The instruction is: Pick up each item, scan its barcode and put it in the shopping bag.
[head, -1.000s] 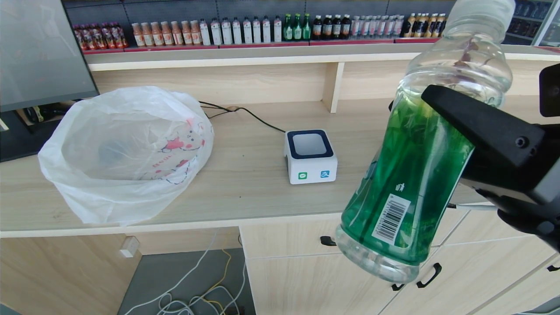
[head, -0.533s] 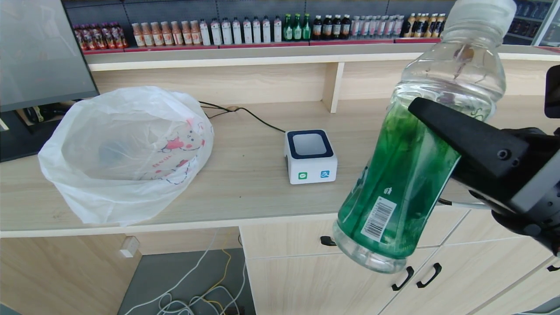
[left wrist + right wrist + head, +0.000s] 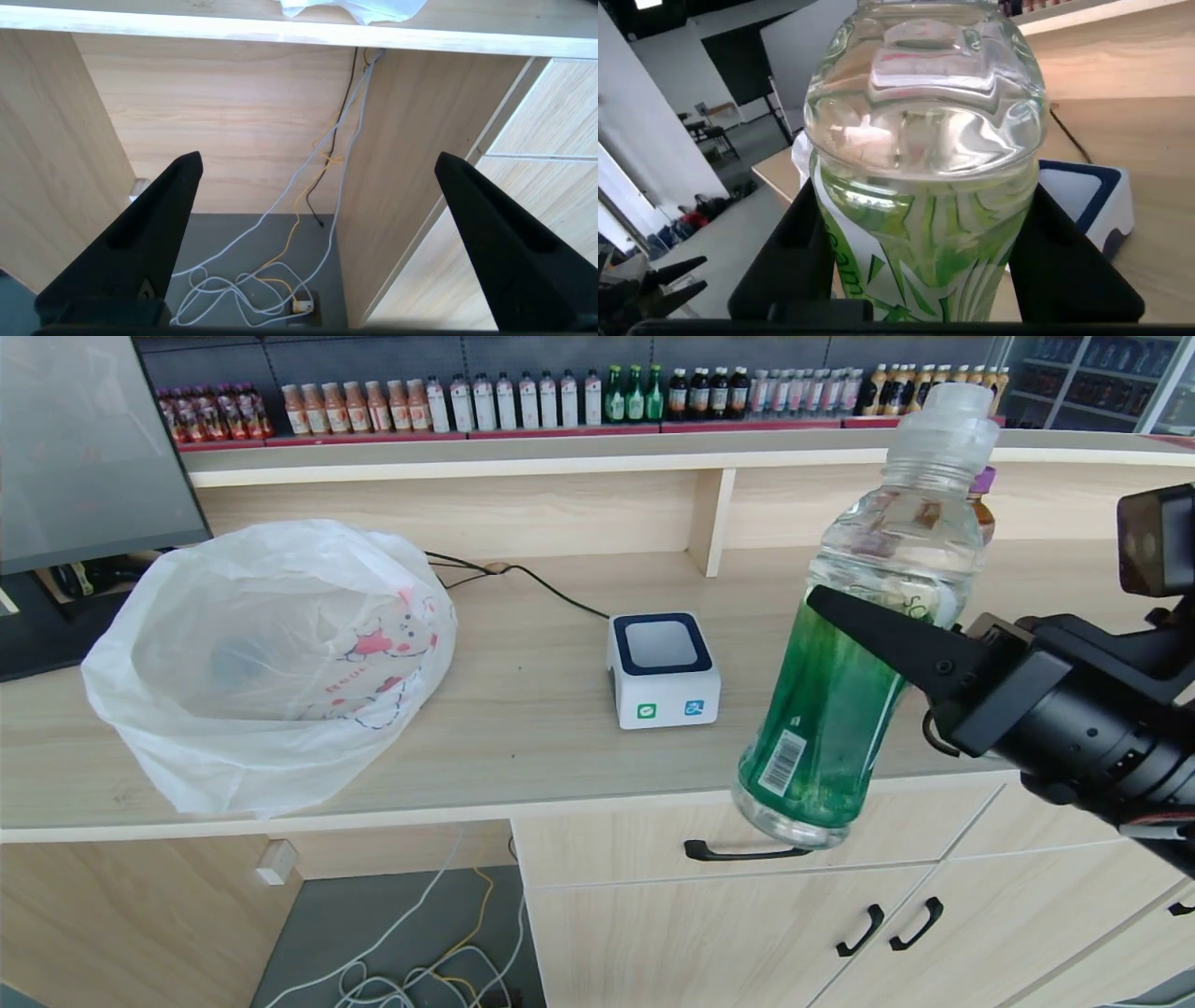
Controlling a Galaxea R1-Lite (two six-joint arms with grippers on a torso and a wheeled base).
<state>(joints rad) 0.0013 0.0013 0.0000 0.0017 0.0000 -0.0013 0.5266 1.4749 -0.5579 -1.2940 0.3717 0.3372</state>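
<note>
Bottle (image 3: 859,644): clear plastic, green label, pale cap. It is held in the air at the right of the scene, tilted, with the cap up and leaning right and the base low over the front edge of the tabletop (image 3: 523,747). It touches nothing but my fingers. The barcode (image 3: 782,761) sits low on the label, near the base, and faces my head camera.

My right end effector (image 3: 845,616) pinches the bottle across its middle. The near finger (image 3: 887,639) lies over the top of the label; the far one is hidden behind the bottle. In the right wrist view the bottle (image 3: 924,187) stands between the two dark fingers of this end effector (image 3: 924,271), and both press its sides.

Scanner (image 3: 663,667): a white cube with a dark-framed window facing up. It stands on the tabletop to the left of the bottle, near it but apart. It also shows beyond the bottle in the right wrist view (image 3: 1088,201). A dark cable (image 3: 551,588) runs from it toward the back left.

Bag (image 3: 271,663): white, thin, with its mouth open upward. It rests on the left of the tabletop, well apart from the scanner. I cannot tell what is inside.

My left end effector (image 3: 318,163) is held higher than the tabletop with its fingers spread and nothing between them. Loose wires (image 3: 252,285) lie on the floor beneath it.

A shelf (image 3: 560,429) of drinks runs along the back.
</note>
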